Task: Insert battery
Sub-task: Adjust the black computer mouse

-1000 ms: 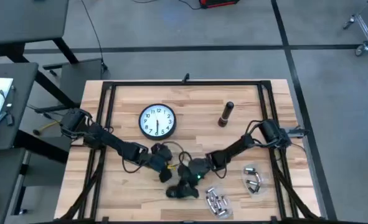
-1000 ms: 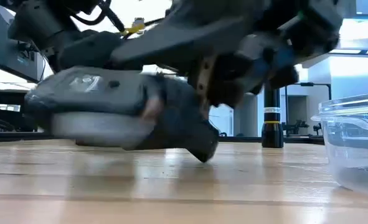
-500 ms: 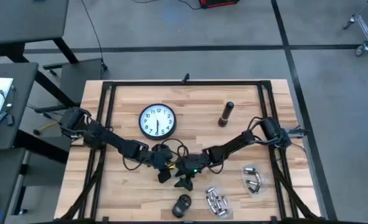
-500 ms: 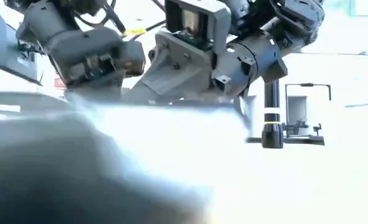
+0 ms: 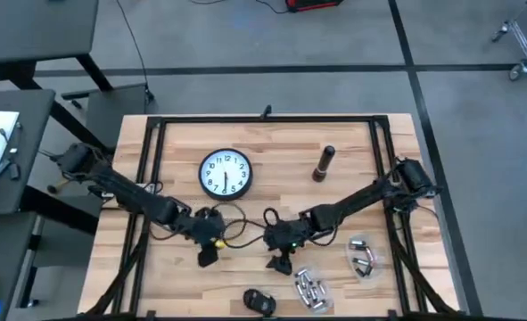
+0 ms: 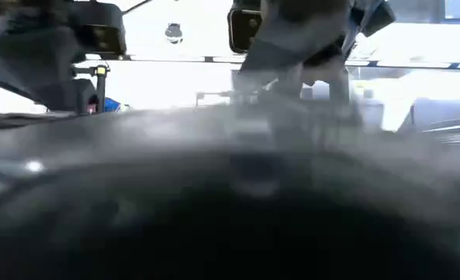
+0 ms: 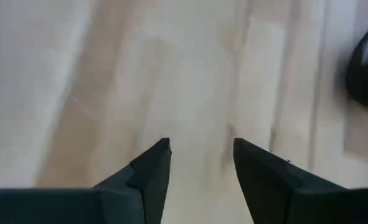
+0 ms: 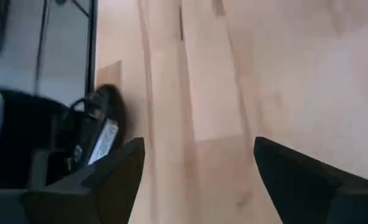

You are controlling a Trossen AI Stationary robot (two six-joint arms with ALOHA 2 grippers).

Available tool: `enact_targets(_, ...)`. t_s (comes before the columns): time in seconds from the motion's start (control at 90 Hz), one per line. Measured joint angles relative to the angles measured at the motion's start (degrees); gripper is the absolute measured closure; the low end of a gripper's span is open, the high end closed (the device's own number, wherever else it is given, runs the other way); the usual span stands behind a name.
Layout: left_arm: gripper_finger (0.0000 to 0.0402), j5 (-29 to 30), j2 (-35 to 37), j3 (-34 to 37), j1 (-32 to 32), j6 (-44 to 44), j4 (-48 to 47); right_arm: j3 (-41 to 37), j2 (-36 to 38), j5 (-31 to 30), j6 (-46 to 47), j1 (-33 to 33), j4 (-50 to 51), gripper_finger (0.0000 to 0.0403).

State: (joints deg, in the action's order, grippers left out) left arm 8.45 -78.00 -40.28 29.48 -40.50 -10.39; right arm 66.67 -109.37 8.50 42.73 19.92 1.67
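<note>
— Right gripper (image 5: 279, 261), high view: how does it stand to the batteries (image 5: 309, 290)?
— Just beside them, nearer than the left gripper (image 5: 207, 254). Dark device (image 5: 259, 300) lies between both grippers, at the table (image 5: 272, 152) front edge.
— Low view?
— Blocked; tells nothing.
— Wrist views?
— Left fingers (image 7: 149, 171) parted, empty. Right fingers (image 8: 109, 180) wide apart, empty.

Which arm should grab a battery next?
Probably right. The right gripper hangs open and empty beside the loose batteries; the left gripper, also open, sits farther away.
</note>
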Motion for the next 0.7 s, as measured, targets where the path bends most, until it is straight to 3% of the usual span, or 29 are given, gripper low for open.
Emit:
enact_targets(0.089, 0.0247, -0.09, -0.79, 2.01, 3.21, -2.23, 4.08, 0.13, -1.39, -2.11, 5.54, 1.85, -4.64, 0.0113)
enact_targets(0.244, 0.0247, 0.7, -2.59, 2.51, 7.99, -2.83, 7.33, 3.48, -1.41, -3.69, 6.72, 6.27, -3.73, 0.0113)
enact_targets(0.456, 0.0247, 1.02, -10.06, 2.52, 11.09, -2.09, 21.05, 14.04, -2.84, -13.2, 11.72, 10.81, 12.72, 0.0113)
enact_targets(0.578, 0.0247, 0.82, -14.14, 2.52, 11.27, -3.14, 25.58, 24.21, -7.25, -13.99, 13.37, 11.21, 18.72, 0.0113)
enact_targets(0.7, 0.0247, -0.46, -15.04, 2.52, 11.32, -3.74, 26.27, 37.8, -14.01, -13.79, 13.96, 11.83, 33.28, 0.0113)
